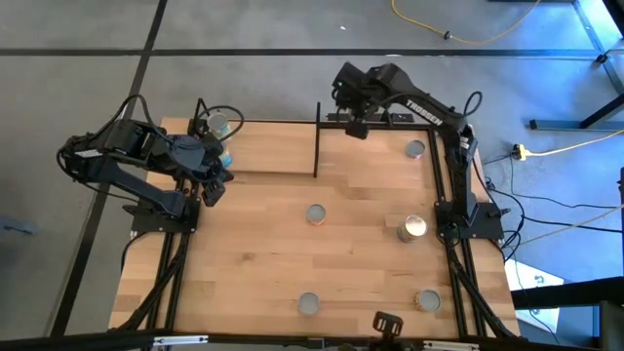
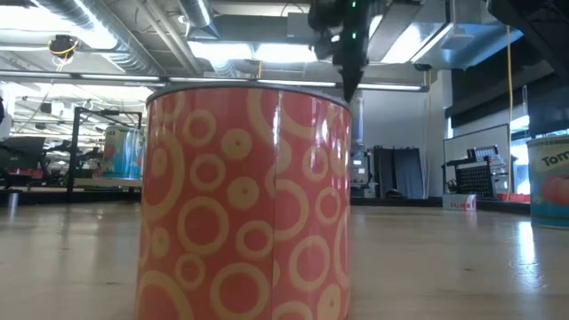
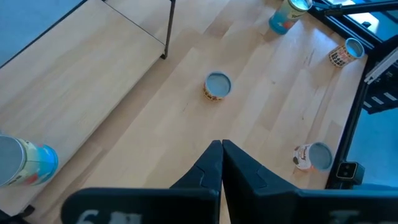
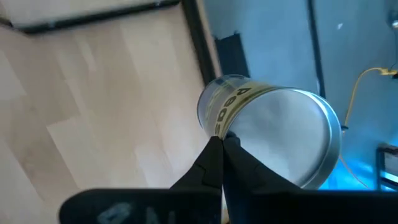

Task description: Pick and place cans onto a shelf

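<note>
Lettering: "TROSSEN" in white along the right arm (image 1: pixel 429 109); "Tom…", cut off at the frame edge, on a can (image 2: pixel 549 182) in the low view; upside-down yellow-band letters, hard to read, on the tan can (image 4: pixel 273 134) just beyond the right gripper (image 4: pixel 222 142). Orange-red can (image 2: pixel 247 200) with cream rings fills the low view, hiding most of the table. Shelf (image 1: pixel 268 148) holds two blue cans (image 1: pixel 220 127) near its left end. Other cans stand scattered on the tabletop (image 1: pixel 253 253). Left gripper (image 3: pixel 222 149) fingers pressed together, empty; right likewise.
</note>
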Controlling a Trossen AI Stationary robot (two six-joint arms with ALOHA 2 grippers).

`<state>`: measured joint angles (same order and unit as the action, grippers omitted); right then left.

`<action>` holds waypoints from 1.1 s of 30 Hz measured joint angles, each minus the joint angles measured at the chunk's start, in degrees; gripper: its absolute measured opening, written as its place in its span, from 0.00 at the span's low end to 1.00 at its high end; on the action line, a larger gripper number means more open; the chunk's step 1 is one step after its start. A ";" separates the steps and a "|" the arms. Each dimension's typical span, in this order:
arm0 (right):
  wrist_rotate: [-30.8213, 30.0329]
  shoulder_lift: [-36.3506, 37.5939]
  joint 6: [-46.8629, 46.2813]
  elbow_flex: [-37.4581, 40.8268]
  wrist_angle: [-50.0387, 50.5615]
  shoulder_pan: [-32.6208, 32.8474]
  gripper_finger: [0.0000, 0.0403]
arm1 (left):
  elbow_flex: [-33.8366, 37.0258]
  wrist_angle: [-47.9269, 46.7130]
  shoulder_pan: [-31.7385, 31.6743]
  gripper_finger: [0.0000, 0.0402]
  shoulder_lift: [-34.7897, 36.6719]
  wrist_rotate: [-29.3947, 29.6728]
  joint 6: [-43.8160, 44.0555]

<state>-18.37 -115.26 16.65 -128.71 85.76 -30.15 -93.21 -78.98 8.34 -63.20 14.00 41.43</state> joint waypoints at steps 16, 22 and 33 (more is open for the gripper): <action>0.00 1.61 0.07 -6.33 1.68 8.38 0.00 | 0.00 -0.07 -0.02 0.00 0.02 -0.15 -0.05; 0.32 1.57 0.04 -6.33 1.80 14.65 0.00 | 0.00 -0.11 -0.02 0.00 0.02 -0.17 -1.79; 2.01 2.49 -4.73 -6.29 2.23 25.63 0.00 | 0.00 -1.47 -0.01 0.00 -0.04 -0.15 -3.08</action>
<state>-16.36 -112.77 11.93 -135.00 87.99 -4.52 -93.21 -80.45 8.33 -63.24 13.85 38.35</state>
